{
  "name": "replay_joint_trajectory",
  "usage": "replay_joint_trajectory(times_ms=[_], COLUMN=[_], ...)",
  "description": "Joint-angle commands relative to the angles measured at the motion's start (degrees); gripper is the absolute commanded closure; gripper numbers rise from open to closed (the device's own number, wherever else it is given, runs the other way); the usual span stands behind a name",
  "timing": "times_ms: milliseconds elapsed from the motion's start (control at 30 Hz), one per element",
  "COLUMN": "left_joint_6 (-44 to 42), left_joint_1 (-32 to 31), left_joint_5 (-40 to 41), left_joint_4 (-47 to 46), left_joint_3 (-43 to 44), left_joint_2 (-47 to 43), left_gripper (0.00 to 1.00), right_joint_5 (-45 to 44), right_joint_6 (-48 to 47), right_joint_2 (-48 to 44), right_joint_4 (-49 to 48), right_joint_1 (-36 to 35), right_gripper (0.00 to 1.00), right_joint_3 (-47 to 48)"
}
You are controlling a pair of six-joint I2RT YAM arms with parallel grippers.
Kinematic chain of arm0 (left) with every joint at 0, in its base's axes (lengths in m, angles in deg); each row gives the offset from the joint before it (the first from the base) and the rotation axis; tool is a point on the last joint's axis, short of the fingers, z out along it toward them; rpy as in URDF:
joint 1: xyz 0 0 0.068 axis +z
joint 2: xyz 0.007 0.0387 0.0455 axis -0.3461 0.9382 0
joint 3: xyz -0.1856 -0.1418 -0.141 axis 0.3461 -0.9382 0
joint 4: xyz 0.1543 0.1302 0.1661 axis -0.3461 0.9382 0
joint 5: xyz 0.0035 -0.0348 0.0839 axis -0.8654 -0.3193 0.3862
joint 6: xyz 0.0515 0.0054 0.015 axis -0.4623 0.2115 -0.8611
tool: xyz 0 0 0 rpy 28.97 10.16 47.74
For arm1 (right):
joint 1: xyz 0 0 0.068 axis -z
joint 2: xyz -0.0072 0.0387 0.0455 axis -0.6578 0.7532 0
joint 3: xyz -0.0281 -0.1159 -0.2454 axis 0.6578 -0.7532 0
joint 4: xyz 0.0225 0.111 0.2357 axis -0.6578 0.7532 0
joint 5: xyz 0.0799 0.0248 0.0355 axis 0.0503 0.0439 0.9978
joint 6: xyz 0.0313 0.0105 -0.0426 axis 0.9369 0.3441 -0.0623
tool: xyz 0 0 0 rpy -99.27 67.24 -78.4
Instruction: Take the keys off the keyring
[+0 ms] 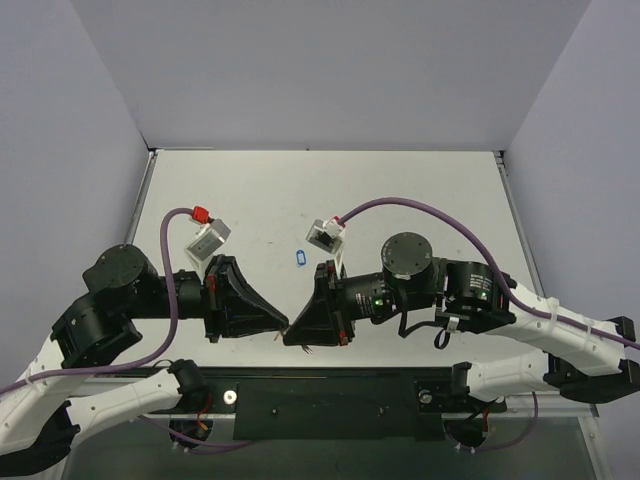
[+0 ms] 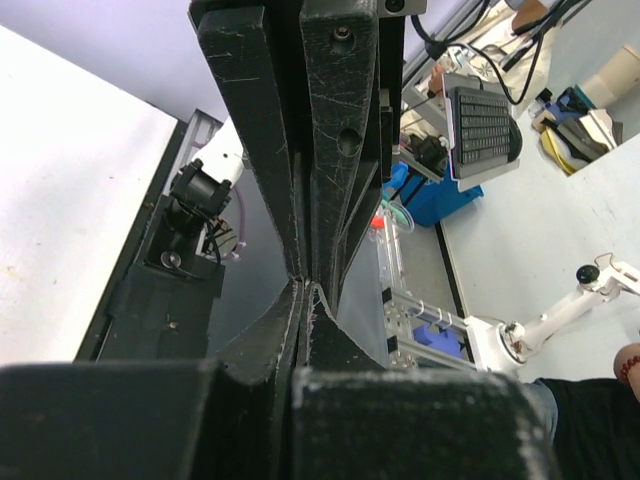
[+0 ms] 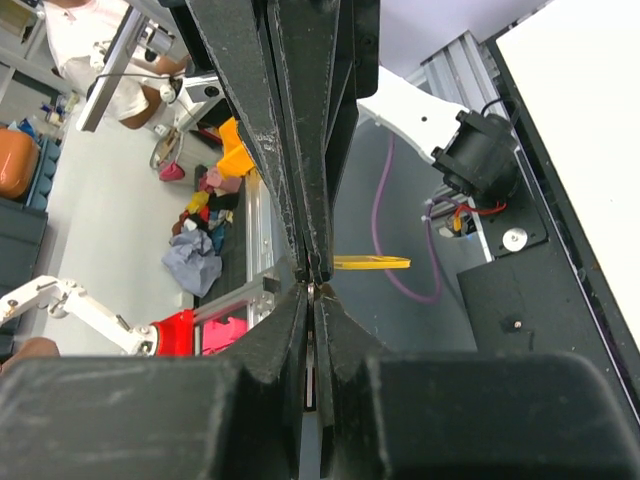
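Keyring (image 3: 372, 263) showed mainly as a flat yellow tag seen edge-on. It jutted sideways from the spot where the two grippers met tip to tip. Its metal ring was hidden behind the black fingers, and only the keys' ends poked out below the right gripper's fingers in the top view.

From above, the meeting point lay nearer the arm bases than a blue tag (image 1: 298, 258) lying flat on the white table (image 1: 420, 190), and slightly to that tag's left. Only an orange-yellow sliver showed between the tips there.

The left gripper (image 2: 303, 290) had its fingers pressed together with no gap visible, and the right gripper (image 3: 313, 290) was nearly shut, with a small gap. The fingers covered the contact, so which pair actually pinched the keyring could not be told. Each wrist camera looked straight along its own fingers at the other gripper, which blocked most of the centre of the picture.

In the left wrist's background, a blue box (image 2: 437, 196) stood partly hidden behind the fingers, its contents out of sight. A keyboard (image 2: 485, 125) there was too blurred for its lettering to be read. A person in a white top (image 3: 95, 50) was cut off by the corner of the right wrist's picture.
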Motion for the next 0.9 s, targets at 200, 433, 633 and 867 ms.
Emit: replay_joint_trajectory(times_ms=[200, 433, 633, 867], left_joint_6=[-1.9, -1.7, -1.5, -1.8], left_joint_1=[-0.2, -0.2, -0.2, -0.2], left_joint_5=[-8.2, -7.8, -6.5, -4.3], left_joint_4=[7.2, 9.9, 8.4, 8.8], left_joint_3=[1.4, 1.6, 0.5, 1.1], left_joint_2=[1.1, 0.4, -0.4, -0.1], left_gripper=[1.0, 1.0, 1.0, 0.53], right_joint_5=[4.2, 5.7, 5.0, 3.7], right_joint_6=[-3.4, -4.3, -4.2, -4.3], right_joint_2=[3.3, 4.6, 6.1, 5.6], right_joint_4=[3.3, 6.0, 6.0, 5.7], right_joint_1=[0.1, 0.0, -0.5, -0.7], right_gripper=[1.0, 1.0, 1.0, 1.0], right_joint_3=[8.6, 10.3, 11.2, 10.2])
